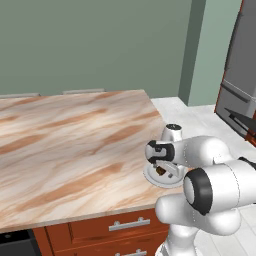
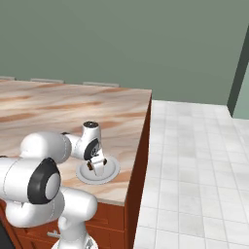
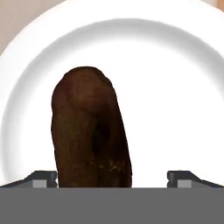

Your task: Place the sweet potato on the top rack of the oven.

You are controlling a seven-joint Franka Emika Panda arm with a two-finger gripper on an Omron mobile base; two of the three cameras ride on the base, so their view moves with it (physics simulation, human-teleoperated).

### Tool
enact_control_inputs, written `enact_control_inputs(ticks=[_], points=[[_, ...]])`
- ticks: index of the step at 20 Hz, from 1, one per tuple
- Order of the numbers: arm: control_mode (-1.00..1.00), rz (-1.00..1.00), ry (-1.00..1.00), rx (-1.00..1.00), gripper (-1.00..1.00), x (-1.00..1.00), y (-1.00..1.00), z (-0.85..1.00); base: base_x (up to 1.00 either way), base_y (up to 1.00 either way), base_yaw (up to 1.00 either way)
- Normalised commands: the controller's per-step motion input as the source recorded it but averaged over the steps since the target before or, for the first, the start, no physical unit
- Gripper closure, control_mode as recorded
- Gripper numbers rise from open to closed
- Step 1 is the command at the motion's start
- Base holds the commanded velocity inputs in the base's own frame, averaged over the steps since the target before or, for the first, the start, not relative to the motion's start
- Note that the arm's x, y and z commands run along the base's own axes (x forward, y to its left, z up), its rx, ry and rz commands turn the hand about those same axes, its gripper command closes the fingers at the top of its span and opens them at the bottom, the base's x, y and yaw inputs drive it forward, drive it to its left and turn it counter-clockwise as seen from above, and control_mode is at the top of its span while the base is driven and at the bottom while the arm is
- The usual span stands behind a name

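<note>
- One sweet potato (image 3: 89,131), dark brown and oblong, lies on a white plate (image 3: 175,87); in the hand view it reaches from the plate's middle down toward the fingertips.
- The gripper (image 1: 161,171) hangs low over the plate (image 1: 152,178) at the near right corner of the marble-patterned counter (image 1: 65,145), fingers pointing down.
- Its two fingertips (image 3: 43,178) stand well apart. One is just beside the potato's left flank and the other (image 3: 186,178) is clear of it on the right, with bare plate between. Nothing is clamped.
- In the left base view a small brown patch of the sweet potato (image 1: 160,171) shows between the fingers, just above the plate.
- From the right base view the plate (image 2: 109,172) sits close to the counter's (image 2: 58,112) near edge and not far from its right end, with the gripper (image 2: 96,166) directly over it and the potato (image 2: 91,166) a dark speck at the fingers.
- Orange-brown drawers (image 1: 120,227) with silver handles run below the counter's near edge.
- A tall grey fridge (image 1: 240,75) stands at the far right in the left base view, beyond a pale tiled floor (image 2: 194,160).
- A grey-green wall (image 2: 126,44) closes the scene behind the counter.
</note>
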Motion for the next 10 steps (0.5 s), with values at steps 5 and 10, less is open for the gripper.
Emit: enact_control_inputs(ticks=[5,10], points=[[-1.00,0.00,0.00,0.00,1.00,0.00,0.00,-0.13,0.00,0.00,0.00],[-1.00,0.00,0.00,0.00,1.00,0.00,0.00,-0.02,0.00,0.00,0.00]])
